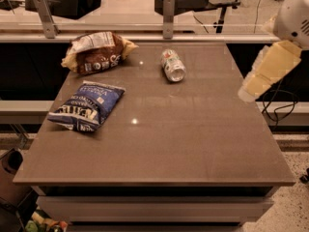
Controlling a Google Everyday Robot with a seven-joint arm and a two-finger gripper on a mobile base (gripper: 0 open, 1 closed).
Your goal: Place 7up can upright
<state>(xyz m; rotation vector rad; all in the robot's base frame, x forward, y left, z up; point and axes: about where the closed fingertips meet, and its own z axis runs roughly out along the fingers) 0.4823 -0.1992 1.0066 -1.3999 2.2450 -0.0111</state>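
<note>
- I am looking down at a flat, brown, square tabletop through the one camera.
- The small silvery-white metal 7up can is lying on its side at the far middle of the tabletop, with one round end facing toward me and slightly right.
- I am making out green and red marks on the can's label, but I cannot read any lettering on it.
- A crumpled brown chip bag with a pale top is lying at the far left corner. It is carrying small white print that I cannot read.
- A blue chip bag is lying flat nearer to me on the left side. Its large white lettering is facing upside down to me, and I cannot read the brand.
- The robot's pale, cream-coloured gripper is hanging in the air at the right edge of the view, just off the table's right side, and angling down and to the left.
- I cannot tell whether the claw is released or clenched, and it is holding nothing that I can see.
- The can is sitting well apart from the claw, to its left and slightly farther back, with bare tabletop between them.
- Both chip bags are sitting to the left of the can, apart from it.
- Two upright grey metal posts are standing along the far edge behind the table.
</note>
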